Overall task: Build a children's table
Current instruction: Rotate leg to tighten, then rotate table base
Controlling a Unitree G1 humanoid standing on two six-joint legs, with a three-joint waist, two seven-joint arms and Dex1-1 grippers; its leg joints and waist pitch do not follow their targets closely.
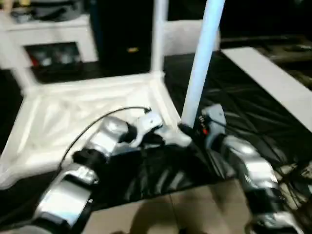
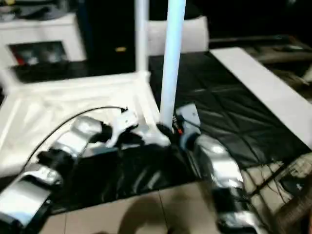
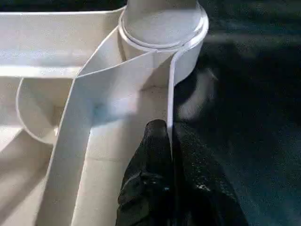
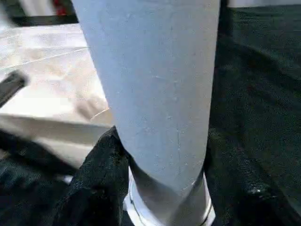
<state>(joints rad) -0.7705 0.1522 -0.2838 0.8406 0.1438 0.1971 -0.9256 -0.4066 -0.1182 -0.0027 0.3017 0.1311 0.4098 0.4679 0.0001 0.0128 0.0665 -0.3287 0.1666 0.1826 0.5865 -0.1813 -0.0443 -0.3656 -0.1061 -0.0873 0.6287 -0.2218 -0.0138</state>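
The white tabletop (image 1: 73, 112) lies upside down on a black mat, ribbed underside up. One white leg (image 1: 158, 34) stands upright in its far right corner. A second leg (image 1: 200, 68) stands in the near right corner socket (image 3: 162, 28). My right gripper (image 1: 187, 130) is shut on this leg just above the socket, and its black fingers (image 4: 94, 183) hug both sides of the tube (image 4: 155, 84). My left gripper (image 3: 169, 141) is shut on the tabletop's thin rim wall right beside that socket, one finger on each side of the wall.
The black mat (image 1: 234, 97) extends to the right of the tabletop. A white cabinet (image 1: 53, 29) stands at the back left. A long flat white sheet (image 1: 273, 78) lies on the right. Cables (image 1: 292, 170) trail near my right forearm. Tiled floor (image 1: 161, 214) is closest to me.
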